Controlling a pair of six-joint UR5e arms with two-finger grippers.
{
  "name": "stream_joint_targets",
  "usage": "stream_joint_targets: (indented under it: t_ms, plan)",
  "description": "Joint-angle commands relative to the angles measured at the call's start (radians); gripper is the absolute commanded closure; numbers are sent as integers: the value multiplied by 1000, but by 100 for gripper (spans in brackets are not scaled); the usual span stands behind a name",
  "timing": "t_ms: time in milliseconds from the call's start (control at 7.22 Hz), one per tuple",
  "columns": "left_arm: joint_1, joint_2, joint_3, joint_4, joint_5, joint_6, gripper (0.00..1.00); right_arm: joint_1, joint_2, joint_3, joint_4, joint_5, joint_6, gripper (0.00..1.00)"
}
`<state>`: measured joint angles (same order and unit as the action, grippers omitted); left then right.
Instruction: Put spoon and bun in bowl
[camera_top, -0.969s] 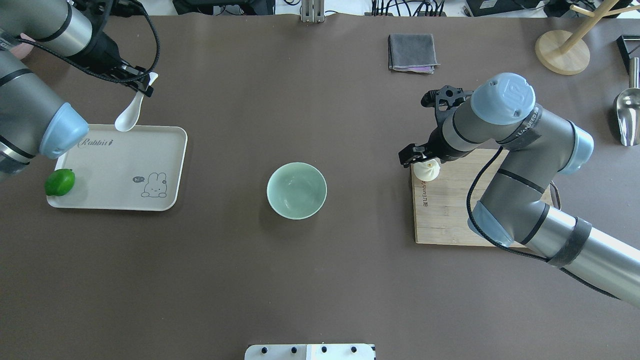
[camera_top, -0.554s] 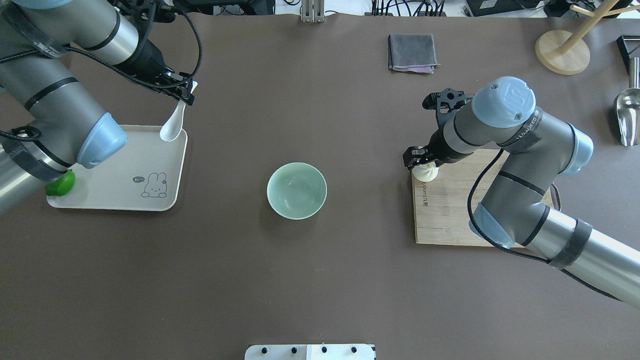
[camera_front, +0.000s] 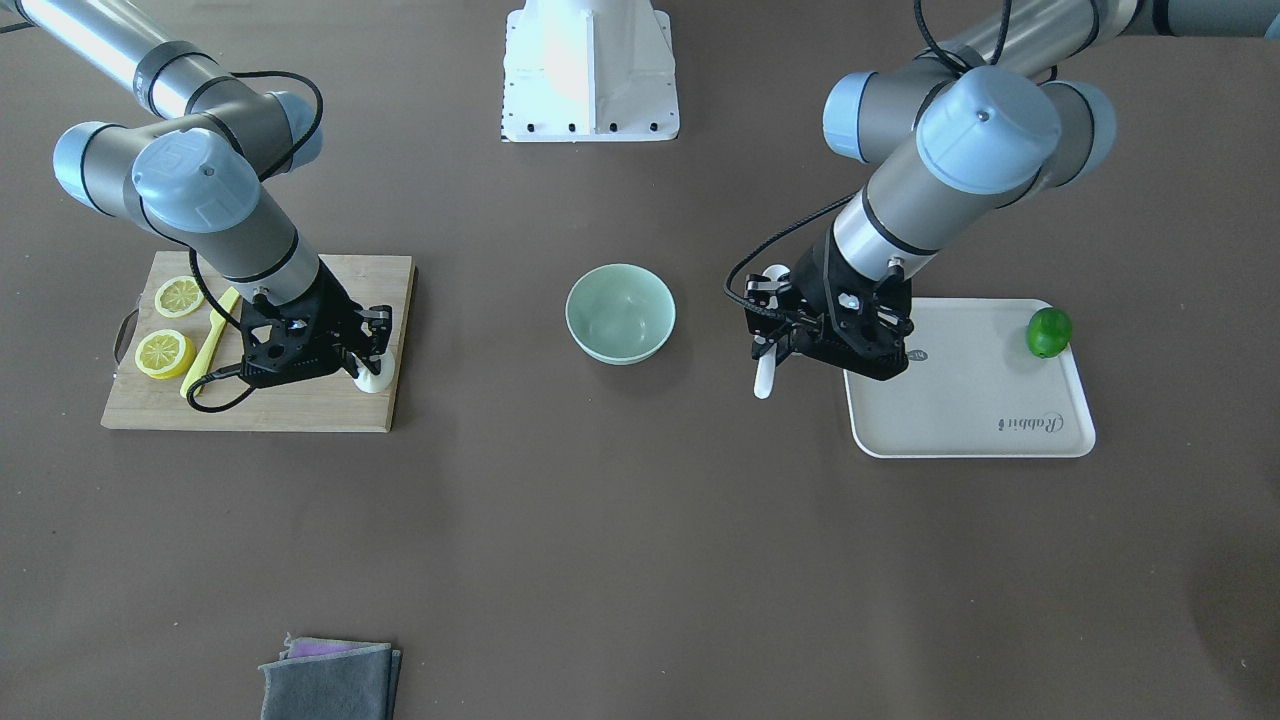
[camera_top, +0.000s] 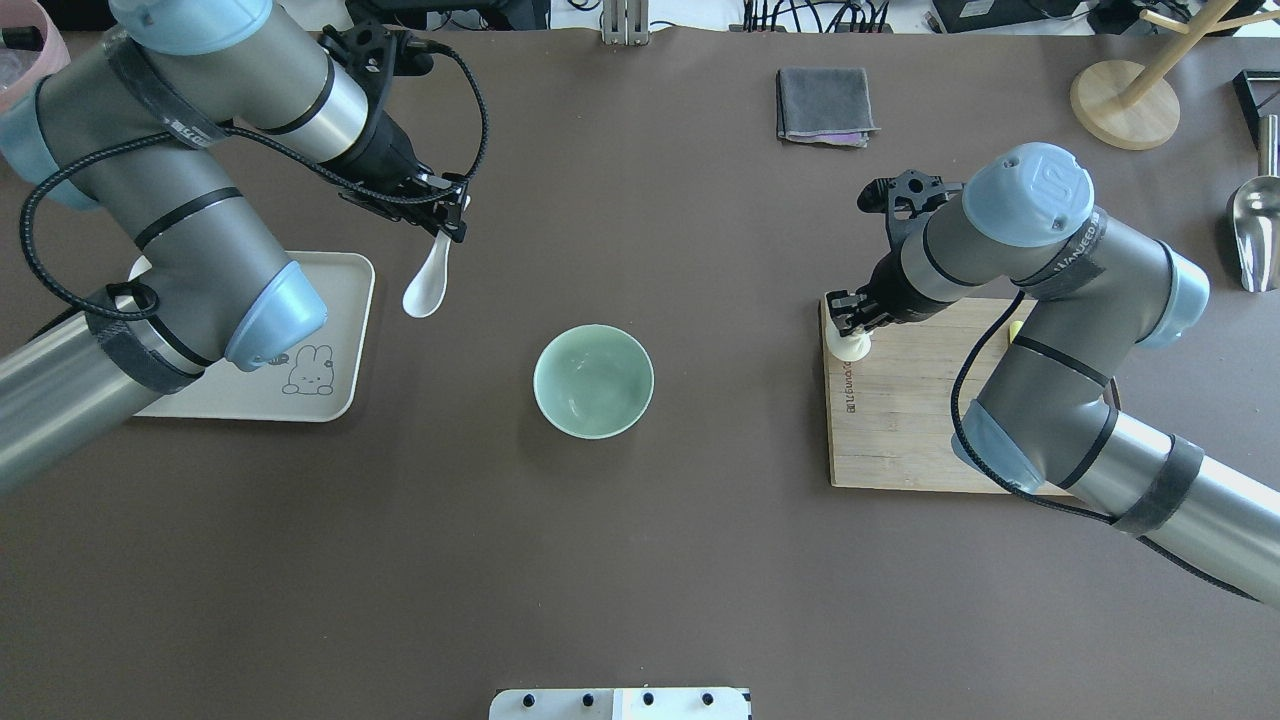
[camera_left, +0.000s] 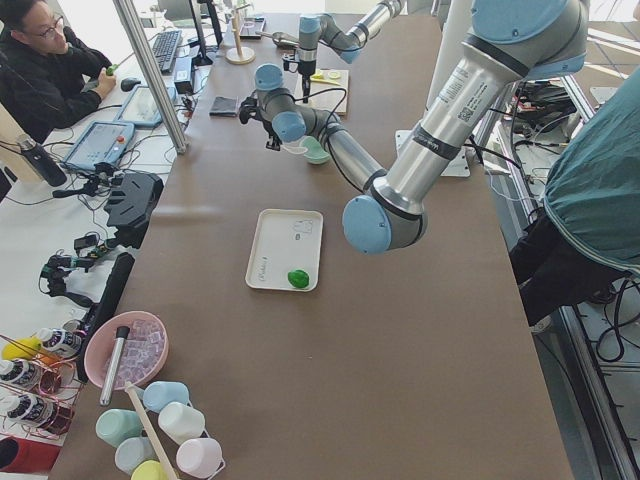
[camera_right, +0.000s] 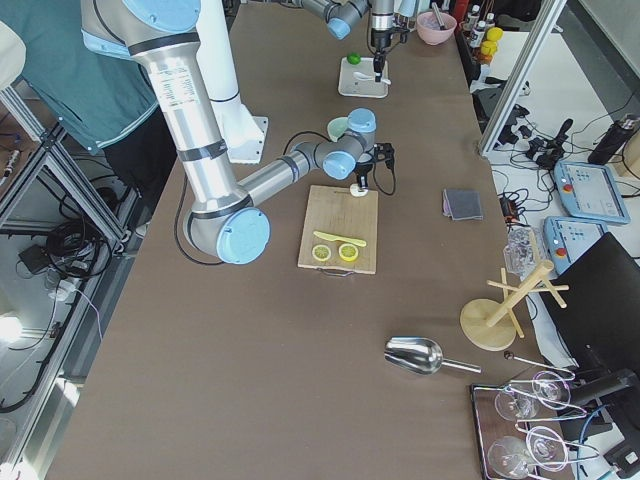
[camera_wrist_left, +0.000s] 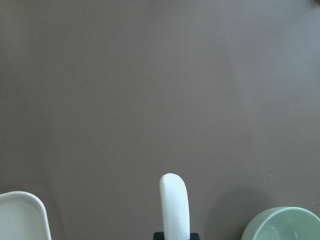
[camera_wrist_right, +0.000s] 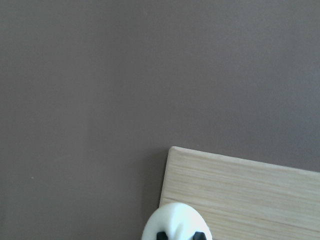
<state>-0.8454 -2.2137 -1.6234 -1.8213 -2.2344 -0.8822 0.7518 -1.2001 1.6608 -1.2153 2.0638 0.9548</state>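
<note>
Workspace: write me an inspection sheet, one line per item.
Surface: dark brown table, no spill seen.
Job's things: spoon hangs from the left gripper over the table, between tray and bowl; bowl empty; bun on the cutting board's corner.
Clutter: lime on the tray; lemon slices and yellow knife on the board; grey cloth, metal scoop, wooden stand toward the far side.
Grippers: left shut on the spoon's handle; right gripper down over the bun, fingers' grip unclear.
Cables: black cable looped at each wrist.
Surroundings: seated operator beside the table.
</note>
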Motion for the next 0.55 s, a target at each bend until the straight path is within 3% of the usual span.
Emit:
stream_joint_targets:
  t_ms: [0, 277, 415]
  plan:
    - [44, -50, 20, -3, 45, -64, 100, 62, 8, 34, -1, 86, 12, 100]
    - [136, -116, 78, -63, 144, -162, 100, 75, 46, 47, -1, 91, 62, 100]
    - [181, -115, 142, -199, 216, -229, 100, 77, 57, 50, -1, 91, 73, 100]
